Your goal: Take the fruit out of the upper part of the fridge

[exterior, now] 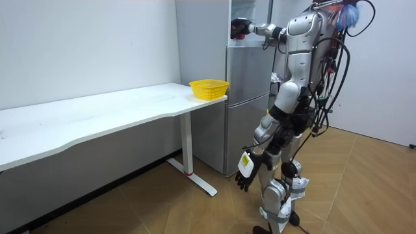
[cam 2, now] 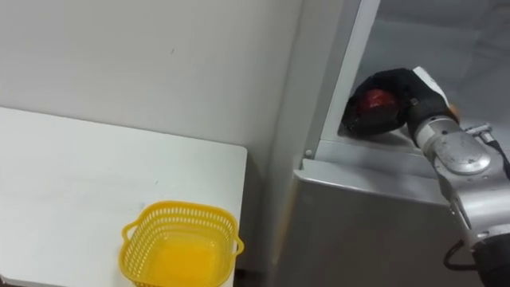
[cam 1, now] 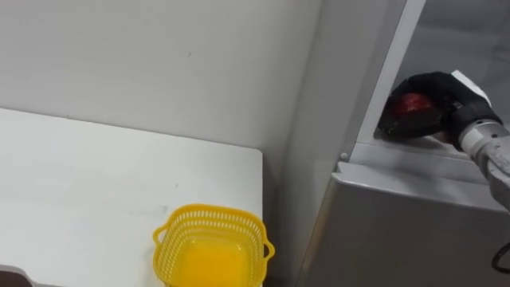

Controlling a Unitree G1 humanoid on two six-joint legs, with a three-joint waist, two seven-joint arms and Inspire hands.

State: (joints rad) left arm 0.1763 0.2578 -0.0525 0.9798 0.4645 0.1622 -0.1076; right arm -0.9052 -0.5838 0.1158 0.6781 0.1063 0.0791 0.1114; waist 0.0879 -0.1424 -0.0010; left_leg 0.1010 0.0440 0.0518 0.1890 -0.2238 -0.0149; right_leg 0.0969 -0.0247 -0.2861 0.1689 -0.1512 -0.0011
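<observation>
Right hand: reached into the upper compartment of the grey fridge, fingers curled round a red object near the compartment's front edge. Left hand: hung beside the thigh, fingers loose. Yellow basket: stood on the white table corner beside the fridge.

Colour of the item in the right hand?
Red: round red item in right hand; left eye view best.

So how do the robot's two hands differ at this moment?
The right hand is raised and reaches into the upper part of the fridge; the left hand hangs low at the robot's side. The right hand's fingers curl round a red object; the left hand's fingers hang relaxed and hold nothing. Both hands are black.
</observation>
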